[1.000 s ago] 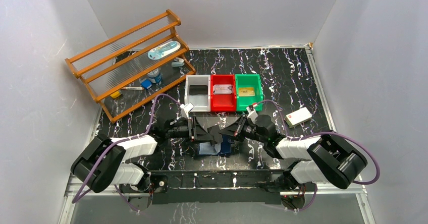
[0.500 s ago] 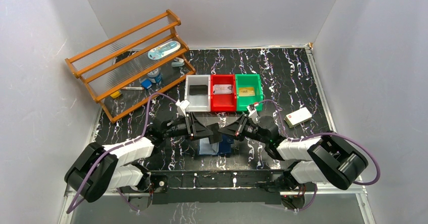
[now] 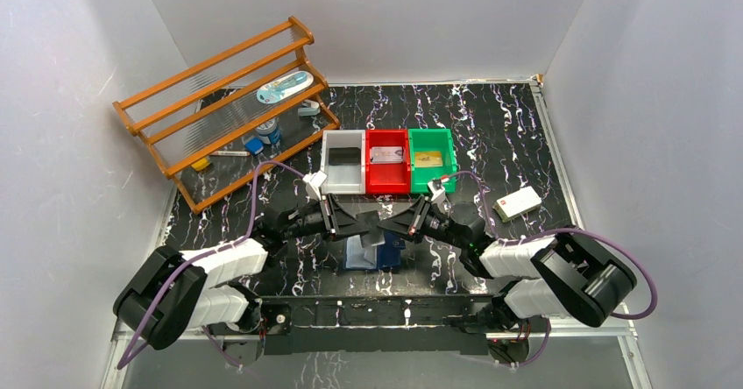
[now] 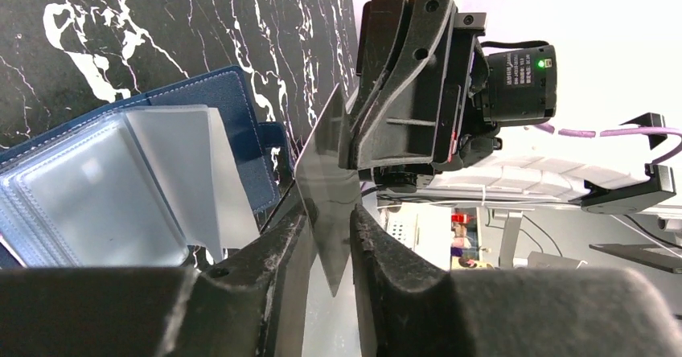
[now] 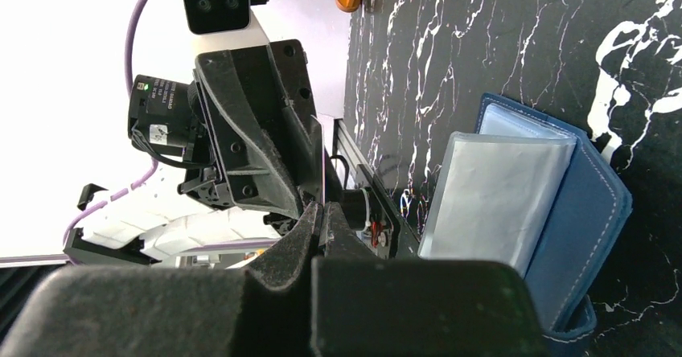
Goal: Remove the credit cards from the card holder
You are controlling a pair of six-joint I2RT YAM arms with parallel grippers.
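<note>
The card holder (image 3: 372, 254) lies open on the black marbled table between the arms, navy outside (image 4: 217, 104) with clear pockets (image 5: 499, 188). Just above it my two grippers meet tip to tip. My right gripper (image 3: 393, 225) (image 5: 323, 212) is shut on the edge of a grey credit card (image 4: 326, 172). My left gripper (image 3: 371, 223) (image 4: 330, 216) has its jaws on either side of the same card's other end, with a narrow gap still showing. Other credit cards lie in the bins: a black one (image 3: 345, 155), a silvery one (image 3: 386, 154) and a gold one (image 3: 428, 158).
White (image 3: 331, 179), red (image 3: 386, 181) and green (image 3: 431, 180) bins stand in a row just beyond the grippers. A white block (image 3: 517, 203) lies to the right. A wooden rack (image 3: 219, 74) with small items fills the back left. Grey walls enclose the table.
The left gripper has narrowed its jaws round the card. The right gripper has stayed shut on the card, nearly still.
</note>
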